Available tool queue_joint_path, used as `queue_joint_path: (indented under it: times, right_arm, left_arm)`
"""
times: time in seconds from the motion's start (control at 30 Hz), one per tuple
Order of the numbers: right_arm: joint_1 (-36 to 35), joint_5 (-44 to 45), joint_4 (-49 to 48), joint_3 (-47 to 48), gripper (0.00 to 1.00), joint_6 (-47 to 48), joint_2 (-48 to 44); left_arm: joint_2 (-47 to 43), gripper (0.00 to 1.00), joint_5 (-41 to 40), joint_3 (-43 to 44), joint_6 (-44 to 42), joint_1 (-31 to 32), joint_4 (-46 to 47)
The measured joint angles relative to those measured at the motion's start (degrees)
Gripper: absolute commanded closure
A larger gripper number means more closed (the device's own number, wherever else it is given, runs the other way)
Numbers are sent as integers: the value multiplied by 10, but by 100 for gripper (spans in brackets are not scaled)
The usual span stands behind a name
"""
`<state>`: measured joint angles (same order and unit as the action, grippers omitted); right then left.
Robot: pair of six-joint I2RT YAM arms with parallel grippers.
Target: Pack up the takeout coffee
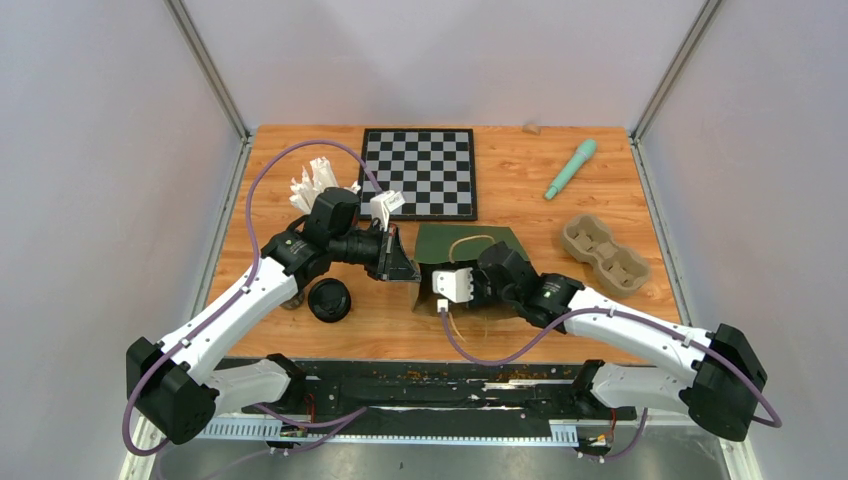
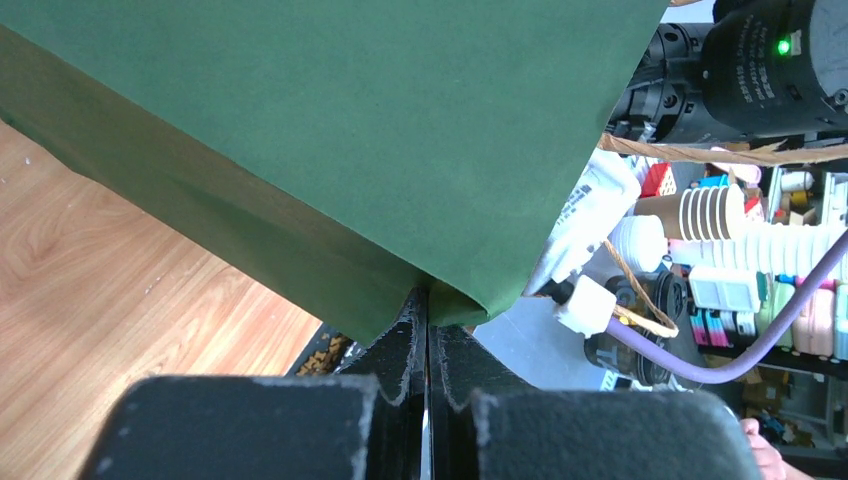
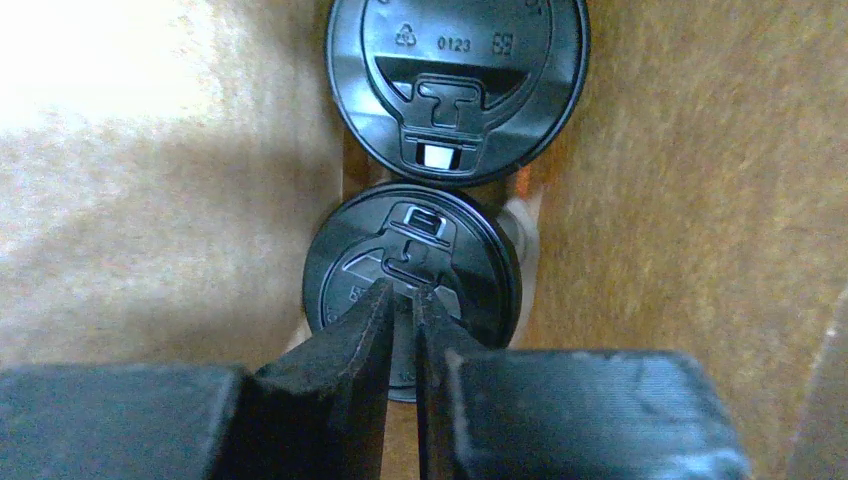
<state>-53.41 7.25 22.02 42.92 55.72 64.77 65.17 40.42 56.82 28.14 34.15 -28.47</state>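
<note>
**Top view.** The left tool (image 1: 403, 262) is seen clamped on the left edge of the green paper bag (image 1: 475, 245), which sits at the middle of the wooden surface (image 1: 520, 200). The right arm (image 1: 600, 310) is reached into the bag's opening. One lidded cup (image 1: 328, 299) of takeout coffee is seen standing on the surface outside the bag, to its left and beside the left arm.

**Left wrist view.** The left tool's jaws are shown pressed together on a fold of the bag's green paper.

**Right wrist view.** The right tool (image 3: 404, 300) is shown inside the bag. Its fingers are almost together, with only a narrow slit and nothing seen between them. Two more lidded cups are seen below it, touching each other. The nearer cup (image 3: 410, 265) lies directly under the fingertips, and the farther cup (image 3: 458, 80) lies beyond it.
</note>
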Motion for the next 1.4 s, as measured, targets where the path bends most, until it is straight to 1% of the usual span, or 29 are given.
queue_joint_path:
  times: [0.3, 0.9, 1.4]
  right_arm:
    - [24, 23, -31, -10, 90, -18, 8]
    - [37, 81, -73, -25, 91, -41, 24]
    - [49, 87, -91, -28, 91, -49, 34]
  left_arm:
    - [0, 100, 0, 0, -4, 0, 0]
    - [0, 100, 0, 0, -17, 3, -1]
    - [0, 100, 0, 0, -17, 4, -2]
